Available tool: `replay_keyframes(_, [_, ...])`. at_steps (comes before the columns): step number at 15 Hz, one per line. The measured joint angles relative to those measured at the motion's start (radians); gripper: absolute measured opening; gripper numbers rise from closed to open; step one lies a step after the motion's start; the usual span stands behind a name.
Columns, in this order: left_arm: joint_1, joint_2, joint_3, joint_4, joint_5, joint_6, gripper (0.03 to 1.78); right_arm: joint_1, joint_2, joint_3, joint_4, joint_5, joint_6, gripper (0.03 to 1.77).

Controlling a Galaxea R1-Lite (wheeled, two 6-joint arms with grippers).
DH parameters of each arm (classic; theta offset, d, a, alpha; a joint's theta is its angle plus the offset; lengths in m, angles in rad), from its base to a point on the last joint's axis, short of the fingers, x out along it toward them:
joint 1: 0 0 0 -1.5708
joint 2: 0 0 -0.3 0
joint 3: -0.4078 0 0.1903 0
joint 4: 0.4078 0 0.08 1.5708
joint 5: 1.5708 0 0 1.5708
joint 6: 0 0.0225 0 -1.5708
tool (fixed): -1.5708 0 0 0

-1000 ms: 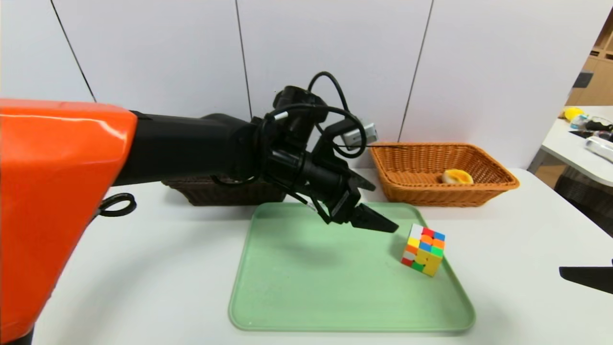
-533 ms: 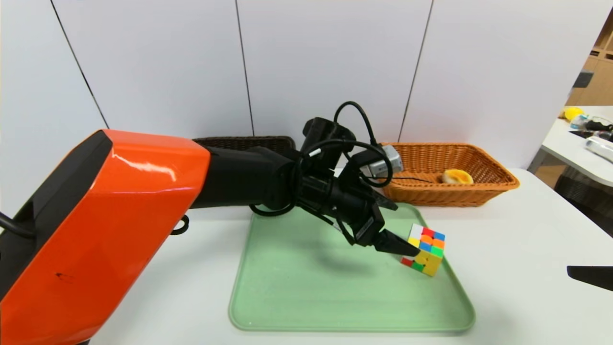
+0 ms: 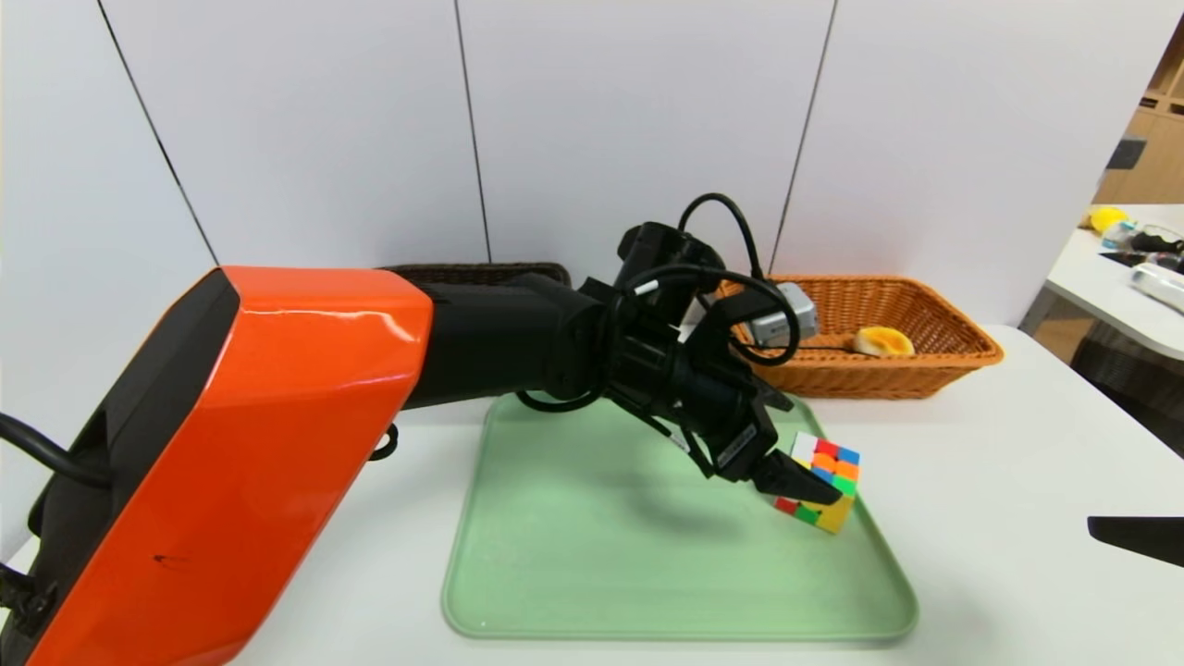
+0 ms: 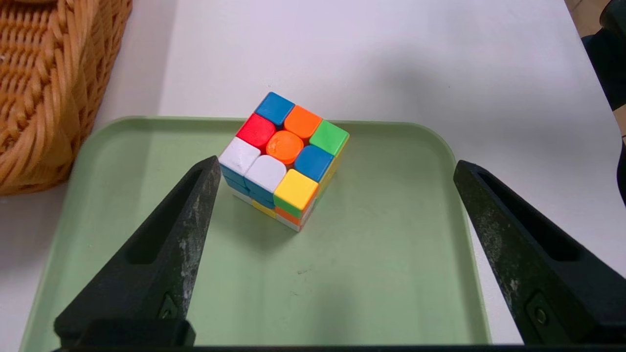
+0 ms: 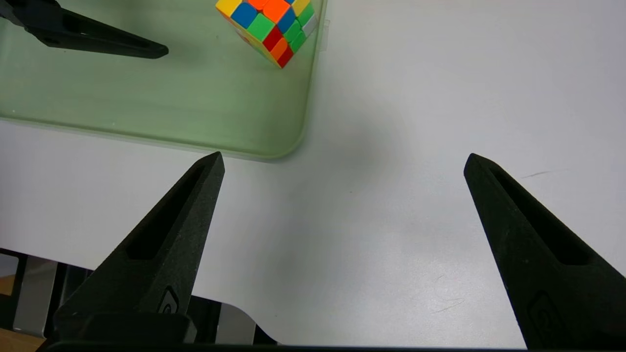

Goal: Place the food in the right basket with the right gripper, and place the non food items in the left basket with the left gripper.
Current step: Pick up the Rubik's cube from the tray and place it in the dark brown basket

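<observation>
Spanning the foreground, white table [image 3: 971, 518] before grey-white wall panels [image 3: 629, 120].

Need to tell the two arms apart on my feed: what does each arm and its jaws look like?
The left arm has a glossy orange shell over a black forearm, with looping black cables and a small grey-white box at the wrist. The left gripper has black, long, pointed jaws, scuffed pale on their inner faces. The right gripper has matching black pointed jaws; its arm is not visible.
</observation>
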Motion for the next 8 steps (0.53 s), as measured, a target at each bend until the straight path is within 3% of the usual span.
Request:
replay_keyframes(4, [-0.049,0.026,-0.034,0.049,0.161,0.0,1.69,0.001,-0.002,0.002,0.0,0.013,0.0,1.7])
replay_keyframes(8, [-0.061,0.042,-0.037,0.036,0.181,-0.001,1.69,0.001,-0.01,0.007,0.004,0.03,0.001,1.7])
